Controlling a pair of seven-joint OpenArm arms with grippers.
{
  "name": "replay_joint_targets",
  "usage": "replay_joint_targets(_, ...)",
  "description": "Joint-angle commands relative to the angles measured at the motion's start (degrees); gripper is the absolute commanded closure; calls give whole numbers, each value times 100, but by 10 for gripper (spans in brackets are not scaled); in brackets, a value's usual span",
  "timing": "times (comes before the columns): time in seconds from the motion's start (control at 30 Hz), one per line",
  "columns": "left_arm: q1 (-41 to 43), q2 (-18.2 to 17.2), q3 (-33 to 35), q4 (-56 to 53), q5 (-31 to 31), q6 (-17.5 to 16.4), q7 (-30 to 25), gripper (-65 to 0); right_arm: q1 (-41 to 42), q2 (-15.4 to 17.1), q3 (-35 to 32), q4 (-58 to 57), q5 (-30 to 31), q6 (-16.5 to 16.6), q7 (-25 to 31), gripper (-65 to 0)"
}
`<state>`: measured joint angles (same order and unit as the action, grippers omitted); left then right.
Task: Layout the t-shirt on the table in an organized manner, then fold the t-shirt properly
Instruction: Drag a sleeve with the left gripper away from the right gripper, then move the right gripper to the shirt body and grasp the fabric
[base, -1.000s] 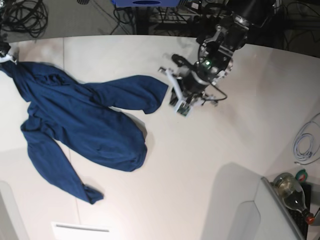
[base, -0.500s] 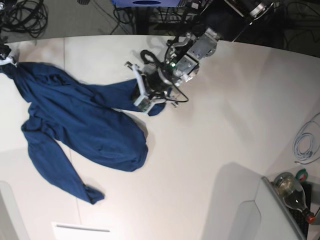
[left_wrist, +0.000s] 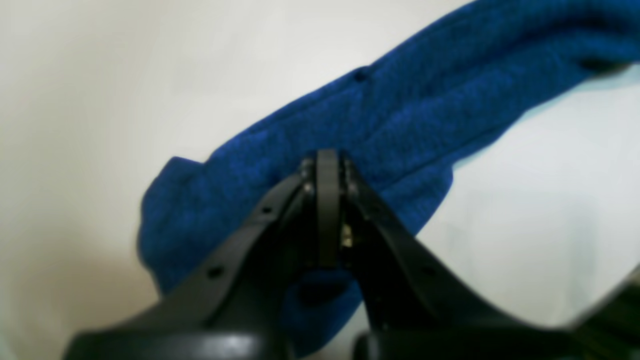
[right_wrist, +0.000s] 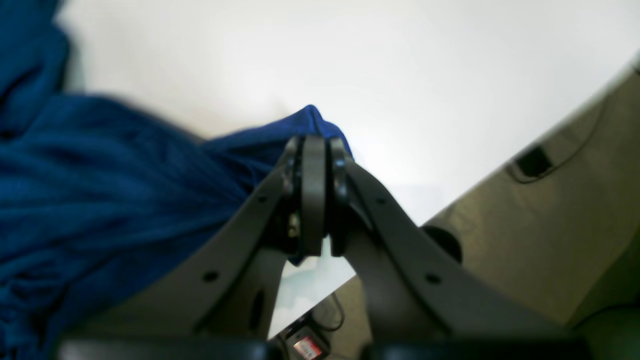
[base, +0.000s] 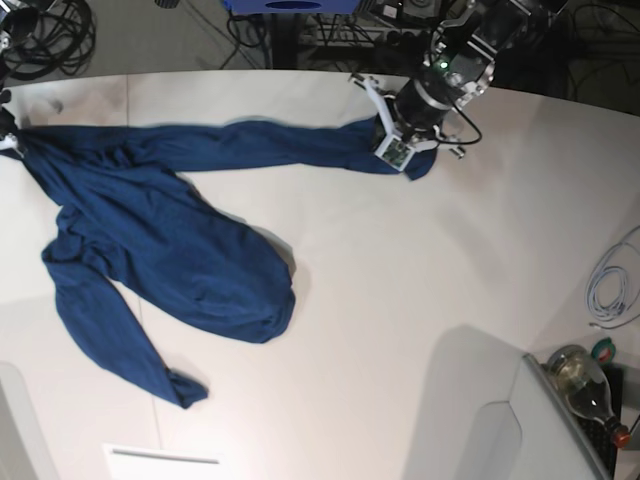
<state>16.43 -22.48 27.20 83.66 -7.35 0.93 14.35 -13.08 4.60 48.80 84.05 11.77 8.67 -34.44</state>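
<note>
The dark navy t-shirt (base: 170, 250) lies crumpled on the left half of the white table (base: 420, 300). One long band of it (base: 260, 145) is stretched along the far side. My left gripper (base: 388, 132) is shut on the right end of that band, and blue cloth (left_wrist: 400, 115) bunches around its closed fingertips (left_wrist: 327, 162). At the table's far left edge, my right gripper (base: 6, 136) is shut on another corner of the t-shirt (right_wrist: 125, 170). That cloth is pinched at its tips (right_wrist: 313, 145).
A coiled white cable (base: 610, 290) lies at the right edge. A bottle (base: 585, 385) and a grey-white box (base: 500, 420) stand at the front right. A white label (base: 165, 458) sits at the front left. Dark cables (base: 50, 35) lie beyond the far edge.
My left gripper reached left to the shirt's edge, closed on it and pulled it right and toward the far edge. A bunched flap is now a long taut band. The right gripper stayed put.
</note>
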Motion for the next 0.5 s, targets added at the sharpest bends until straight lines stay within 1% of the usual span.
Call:
replay_joint_targets(0.0,50,-42,-193,342,10,8,-156,0,11,19,30,153,23,-27,116,-9)
replay_joint_targets(0.03,146,-42,-342,544,10,8,-156,0,-6,-7,22,241,23,-27,125,-11)
replay_joint_targets(0.07,217,-42,-483,773,10,8,-156,0,-24,-34,13,382,23,-27,125,-30)
replay_joint_targets(0.1,287,-42,-632,949,10,8,-156,0,-76,-60,13,549,23,-27,125,-69)
replay_joint_targets(0.17,357,-42,-878,1186,10,8,-156,0,-244,-139,-145,909,14,70,142,-177)
replay_joint_targets(0.23,357,-42,-1133,1274,-16,8,-156,0,-569,-113,-629,1445,14,439,151,-308)
replay_joint_targets(0.27,357,-42,-1256,1274,-16,8,-156,0,-727,-95,-884,1718,14,623,151,-359)
replay_joint_targets(0.3,349,-42,-1362,1274,-16,8,-156,0,-833,-43,-1104,1973,14,747,151,-383)
replay_joint_targets(0.4,357,-33,-1775,1230,-34,8,-156,0,-1035,283,-2203,2448,14,1107,134,-369)
replay_joint_targets(0.47,437,-33,-2109,1080,-34,8,-156,0,-868,503,-3029,2465,5,1133,151,-366)
